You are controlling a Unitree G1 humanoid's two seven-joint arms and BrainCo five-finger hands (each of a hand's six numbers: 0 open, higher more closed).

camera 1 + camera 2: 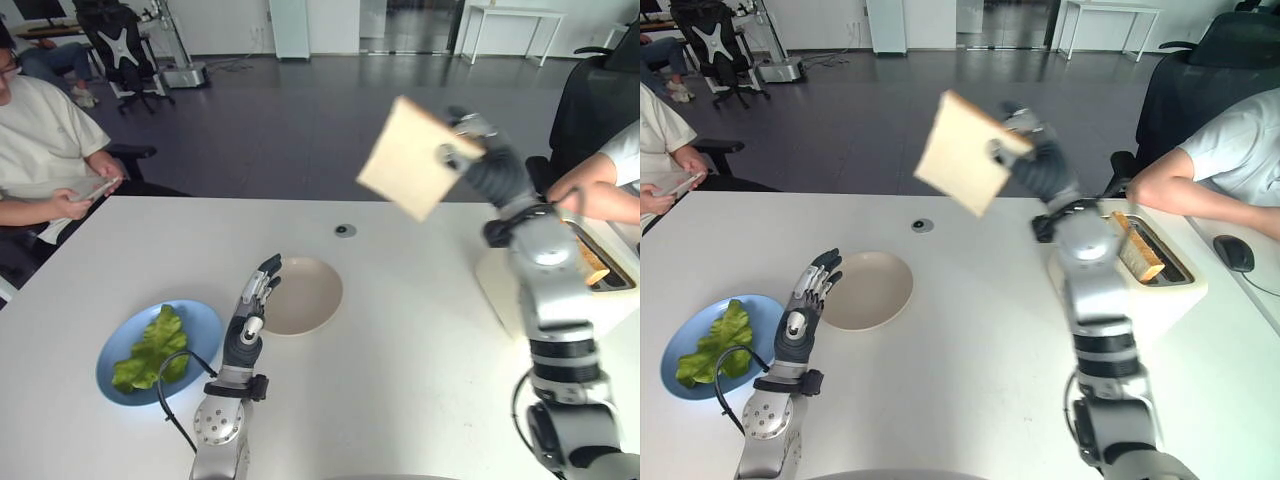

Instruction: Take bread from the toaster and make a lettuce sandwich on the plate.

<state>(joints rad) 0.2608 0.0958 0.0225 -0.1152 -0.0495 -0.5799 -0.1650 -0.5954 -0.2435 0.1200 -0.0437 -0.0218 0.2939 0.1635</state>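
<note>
So the right hand [492, 162] has its fingers clamped on one edge of a slice of bread [410, 158] and holds it up in the air, tilted, well above the desk [400, 350] and off to the right of the cream plate [308, 300]. The slice isn't touching anything but the hand.

The left hand [250, 318] is held upright just left of the cream plate, fingers open and pointing up with nothing in them.

Further left of the plate there's a blue plate [207, 322] with a leaf of lettuce [150, 350] lying on it.

Well to the right of the plate is the toaster [1170, 292], with a second slice [1137, 250] poking out of its slot.

Beyond the plate there's a small round cap [345, 230] set in the desk.
</note>
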